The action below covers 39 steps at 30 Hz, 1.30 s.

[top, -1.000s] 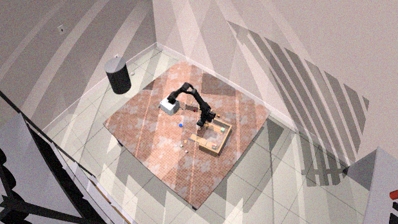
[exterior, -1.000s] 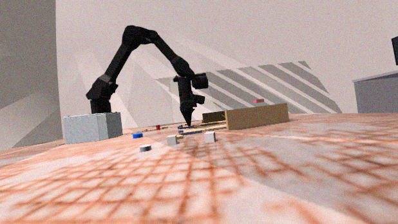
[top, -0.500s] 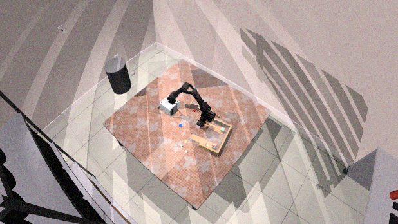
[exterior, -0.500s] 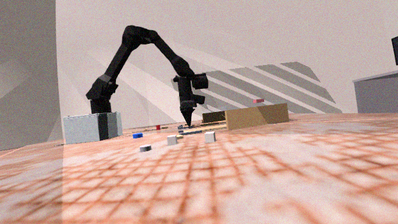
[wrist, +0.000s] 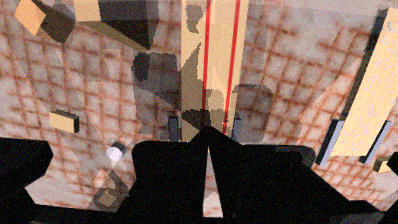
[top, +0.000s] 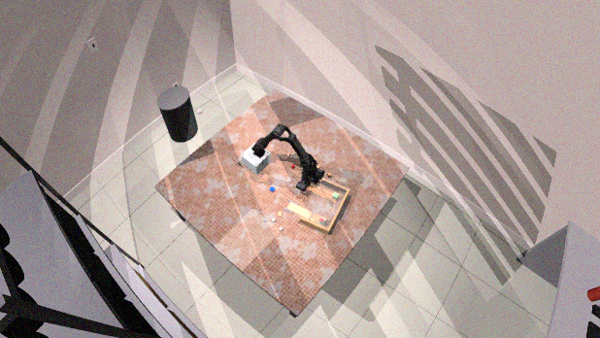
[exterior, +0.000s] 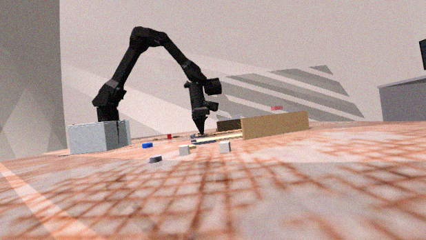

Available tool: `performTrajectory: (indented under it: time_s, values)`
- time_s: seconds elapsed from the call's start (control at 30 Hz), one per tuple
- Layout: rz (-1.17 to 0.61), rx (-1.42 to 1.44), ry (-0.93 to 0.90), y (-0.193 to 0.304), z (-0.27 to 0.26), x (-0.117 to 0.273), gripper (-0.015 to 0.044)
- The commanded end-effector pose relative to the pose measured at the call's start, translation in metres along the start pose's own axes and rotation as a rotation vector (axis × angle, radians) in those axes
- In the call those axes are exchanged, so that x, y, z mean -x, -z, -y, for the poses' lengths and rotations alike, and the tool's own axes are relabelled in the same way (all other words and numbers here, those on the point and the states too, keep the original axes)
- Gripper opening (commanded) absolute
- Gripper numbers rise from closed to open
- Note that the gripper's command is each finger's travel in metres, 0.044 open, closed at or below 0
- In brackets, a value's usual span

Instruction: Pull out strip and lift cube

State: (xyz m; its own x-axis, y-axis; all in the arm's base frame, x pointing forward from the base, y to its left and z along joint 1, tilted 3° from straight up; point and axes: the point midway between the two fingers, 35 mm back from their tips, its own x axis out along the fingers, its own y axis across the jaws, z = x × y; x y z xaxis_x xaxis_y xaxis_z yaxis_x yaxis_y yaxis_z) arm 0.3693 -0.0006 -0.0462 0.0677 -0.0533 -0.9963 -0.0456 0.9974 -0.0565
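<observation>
My gripper (exterior: 202,133) (wrist: 207,130) is shut and empty, pointing down low over the near end of the pale wooden strip with red lines (wrist: 219,55). That end lies between two short dark-blue guides and is partly hidden by the fingers. The far part runs into the wooden frame (top: 340,212) (exterior: 276,125). A speckled pale strip (wrist: 367,95) (top: 298,210) lies apart, to the right in the wrist view. A green-topped cube (top: 335,195) is at the far end of the red-lined strip's side; a red and green cube (top: 322,220) is on the speckled strip's side. Labels and breaks are too small to tell.
A blue disc (top: 272,189) (exterior: 147,145), a red block (top: 293,166) (exterior: 169,136), a white cube (exterior: 225,147), another white cube (exterior: 184,150) and a grey disc (exterior: 155,158) lie outside the frame. A small wooden block (wrist: 61,121) lies left of the gripper.
</observation>
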Motion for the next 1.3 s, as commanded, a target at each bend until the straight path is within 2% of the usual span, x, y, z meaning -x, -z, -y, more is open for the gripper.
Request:
performTrajectory:
  time_s: [0.0, 1.27]
  values:
    - [-0.018, 0.004, -0.003, 0.012, 0.000, -0.003, 0.0000]
    - [-0.024, 0.005, -0.003, 0.071, 0.001, -0.005, 0.0000]
